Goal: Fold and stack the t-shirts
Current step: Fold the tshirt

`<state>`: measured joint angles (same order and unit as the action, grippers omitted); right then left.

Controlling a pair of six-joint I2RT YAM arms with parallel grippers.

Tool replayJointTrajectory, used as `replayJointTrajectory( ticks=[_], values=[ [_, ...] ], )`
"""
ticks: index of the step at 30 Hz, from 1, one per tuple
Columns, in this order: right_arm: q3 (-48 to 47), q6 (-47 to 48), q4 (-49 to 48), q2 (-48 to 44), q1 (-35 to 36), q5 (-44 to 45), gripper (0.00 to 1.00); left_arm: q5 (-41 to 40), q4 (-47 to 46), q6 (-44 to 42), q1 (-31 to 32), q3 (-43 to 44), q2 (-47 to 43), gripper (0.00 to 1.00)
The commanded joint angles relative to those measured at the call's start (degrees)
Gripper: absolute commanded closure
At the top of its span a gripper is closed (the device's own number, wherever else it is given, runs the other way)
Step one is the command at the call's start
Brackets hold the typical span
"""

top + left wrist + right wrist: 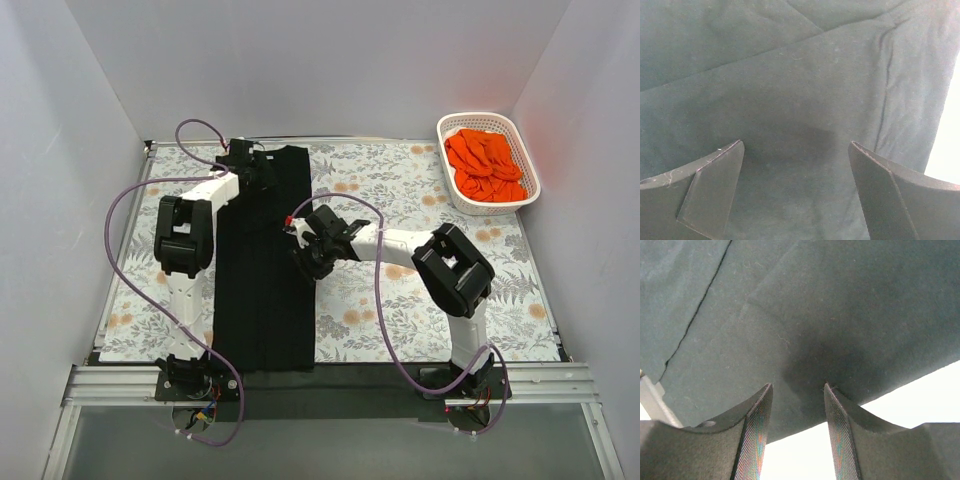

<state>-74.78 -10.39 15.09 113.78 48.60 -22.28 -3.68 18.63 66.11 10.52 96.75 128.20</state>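
Note:
The black t-shirt (262,290) lies flat on the table, folded into a long narrow strip running from far to near. My left gripper (257,170) is open over the strip's far end; in the left wrist view its jaws (796,150) stand wide apart just above the black cloth (790,75), holding nothing. My right gripper (308,257) is at the strip's right edge, about midway along. In the right wrist view it (797,387) is half open over the cloth's edge (830,305), with nothing between the fingers. Orange t-shirts (485,165) lie heaped in a basket.
The white lattice basket (487,116) stands at the far right corner. A floral mat (400,190) covers the table. White walls enclose the left, back and right sides. Purple cables loop beside both arms.

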Motion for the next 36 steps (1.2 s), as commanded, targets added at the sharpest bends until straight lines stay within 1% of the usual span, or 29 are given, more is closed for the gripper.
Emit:
replayJointTrajectory(
  ticks=[1,6,14,17,22,26,27,28,29,30,31,32,33,34,35,36],
  values=[
    [5.6,2.9,4.6,-1.0,-2.4,7.2,0.55,1.9,0.8,1.3,2.3,0.7,3.4,0.21],
    [12.4,5.0,4.6,-5.3,-6.8,9.4,0.55,3.2,0.9,4.5,5.6,3.5,5.9,0.21],
    [17.9,7.8,5.1,-10.5,-13.2,12.1,0.54,3.6,2.0,8.5,10.5,15.2,11.9,0.22],
    [17.4,8.1,6.3,-12.3,-13.6,13.4,0.53,3.6,1.4,9.9,10.8,16.5,11.5,0.21],
    [15.1,6.6,8.5,-17.1,-13.6,13.4,0.49,1.5,1.2,9.5,10.8,16.1,4.9,0.2],
    [13.3,4.9,11.4,-22.2,-13.6,13.1,0.44,-1.2,1.9,9.5,10.8,12.3,-3.2,0.18],
    [13.1,4.3,12.8,-23.1,-13.6,12.9,0.44,-2.4,3.4,10.3,10.8,9.9,-5.0,0.17],
    [13.4,3.3,13.0,-24.0,-13.6,12.7,0.44,-3.9,4.6,11.1,10.8,8.5,-9.0,0.17],
    [14.0,2.8,13.4,-26.1,-13.6,12.4,0.44,-6.4,7.3,11.8,10.9,6.9,-11.0,0.17],
    [15.5,2.0,14.2,-27.1,-13.6,11.6,0.44,-6.9,8.5,12.4,11.1,4.9,-12.9,0.17],
    [16.2,1.3,14.5,-28.1,-13.6,10.9,0.45,-7.6,10.0,13.7,11.5,0.9,-15.2,0.17],
    [17.3,0.1,15.0,-29.8,-13.4,9.9,0.48,-7.7,12.6,14.1,11.9,-1.7,-19.1,0.17],
    [19.1,-0.4,15.2,-30.7,-13.4,7.2,0.5,-7.3,13.4,14.3,12.4,-4.4,-21.6,0.17],
    [20.5,-0.8,15.3,-31.7,-13.1,5.5,0.51,-7.0,14.1,14.8,13.9,-10.7,-23.8,0.17],
    [21.5,-1.3,15.2,-33.2,-12.9,3.6,0.55,-5.8,15.5,15.1,14.7,-13.8,-28.5,0.18],
    [22.6,-1.5,15.2,-33.8,-12.7,-0.2,0.56,-5.2,16.3,15.6,15.8,-16.8,-30.7,0.18]
  ],
)
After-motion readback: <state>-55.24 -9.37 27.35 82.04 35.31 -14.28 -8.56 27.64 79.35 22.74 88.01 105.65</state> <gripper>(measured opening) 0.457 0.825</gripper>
